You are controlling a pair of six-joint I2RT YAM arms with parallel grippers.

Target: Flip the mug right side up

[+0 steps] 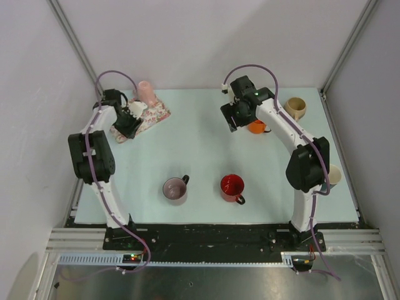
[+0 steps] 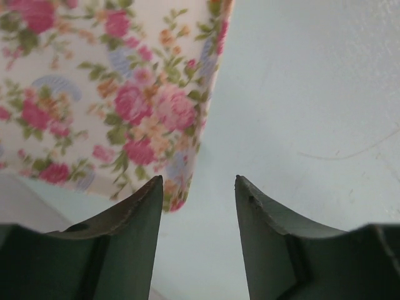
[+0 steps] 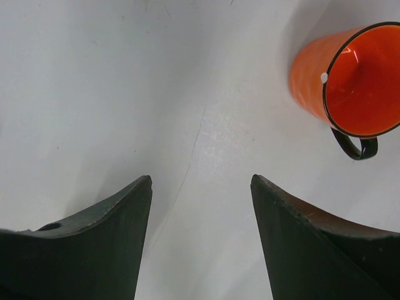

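A floral cloth [image 1: 156, 115] lies flat at the back left of the table. In the left wrist view it [image 2: 112, 94] fills the upper left. My left gripper [image 1: 131, 122] is open and empty at the cloth's near end. In the wrist view the left gripper [image 2: 199, 178] has its left fingertip just in front of the cloth's edge. A pink mug [image 1: 145, 92] sits on the back part of the floral cloth. My right gripper [image 1: 236, 119] is open and empty, just left of an orange mug [image 1: 257, 127]. The right wrist view shows the gripper [image 3: 201, 177] over bare table, with the orange mug [image 3: 312, 75] at upper right, its mouth visible.
A purple mug [image 1: 175, 189] and a red mug [image 1: 232, 186] stand mouth up at the front middle. A tan mug [image 1: 295, 107] sits at the back right. A cream mug [image 1: 335, 175] sits at the right edge behind the right arm. Walls enclose the table.
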